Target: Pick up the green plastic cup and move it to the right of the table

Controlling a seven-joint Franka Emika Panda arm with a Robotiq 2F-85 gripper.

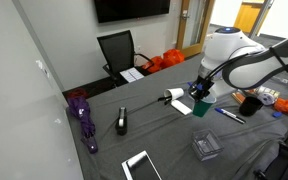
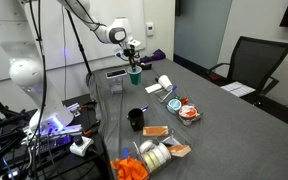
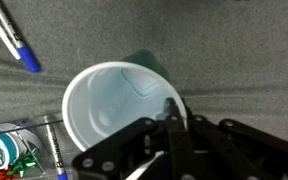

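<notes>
The green plastic cup [image 3: 112, 98] has a whitish inside and a dark-green wall [image 3: 150, 63]. It fills the middle of the wrist view, over the dark grey table [image 3: 239, 60]. My gripper [image 3: 170, 118] is shut on its rim, with one finger inside and one outside. In an exterior view the gripper [image 2: 134, 57] holds the cup [image 2: 135, 72] at the table's far end [image 2: 219, 115]. The cup does not touch the top. In an exterior view the cup shows plainly below the gripper [image 1: 201, 92].
A blue marker [image 3: 11, 40] and a gift bow [image 3: 4, 150] lie near the cup. A white roll [image 2: 165, 83], a black cup [image 2: 136, 119] and snack packs [image 2: 154, 152] sit on the table. So do a purple umbrella [image 1: 82, 118], a black object [image 1: 122, 122] and a clear box [image 1: 206, 146].
</notes>
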